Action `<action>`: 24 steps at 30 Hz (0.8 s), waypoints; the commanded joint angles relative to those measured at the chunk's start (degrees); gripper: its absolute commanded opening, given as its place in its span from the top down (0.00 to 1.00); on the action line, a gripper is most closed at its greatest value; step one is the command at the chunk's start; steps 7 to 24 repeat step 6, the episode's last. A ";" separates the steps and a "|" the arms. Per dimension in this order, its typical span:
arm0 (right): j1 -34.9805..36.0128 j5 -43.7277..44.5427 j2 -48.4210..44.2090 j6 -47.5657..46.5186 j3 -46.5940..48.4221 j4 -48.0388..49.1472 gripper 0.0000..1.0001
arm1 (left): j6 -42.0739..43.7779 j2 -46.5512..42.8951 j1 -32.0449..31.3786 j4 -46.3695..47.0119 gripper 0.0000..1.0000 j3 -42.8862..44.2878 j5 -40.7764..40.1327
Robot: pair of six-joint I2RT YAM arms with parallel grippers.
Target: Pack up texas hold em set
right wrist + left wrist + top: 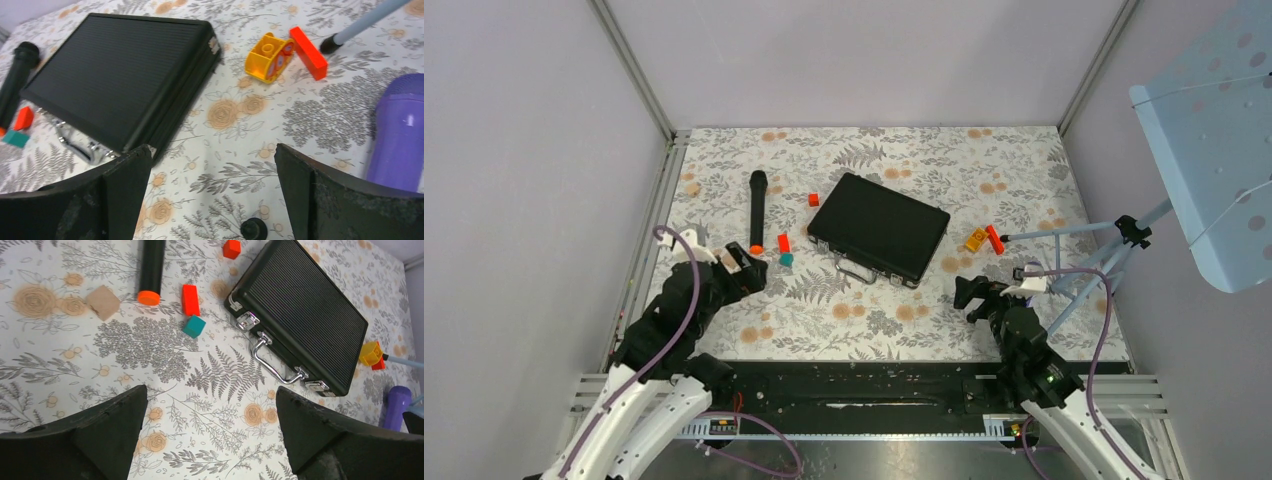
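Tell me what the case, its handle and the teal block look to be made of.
The case: black with fine parallel ribs and a dull sheen; ribbed plastic or coated metal, hard to say.
The handle: bright, mirror-like silver with glints, so probably chromed metal.
The teal block: flat, even colour, crisp edges, no shine; painted wood or matte plastic.

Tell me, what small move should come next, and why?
Probably bring the left gripper toward the latch beside the handle and press it down. The case lies shut, its handle side toward the arms, the left and the right gripper are open and empty, and I cannot tell if the latches are locked.
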 commanded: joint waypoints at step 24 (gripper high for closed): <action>-0.23 9.07 -7.07 -0.51 -1.08 0.63 0.01 | -1.68 -1.44 -1.93 -2.90 0.01 0.62 -6.39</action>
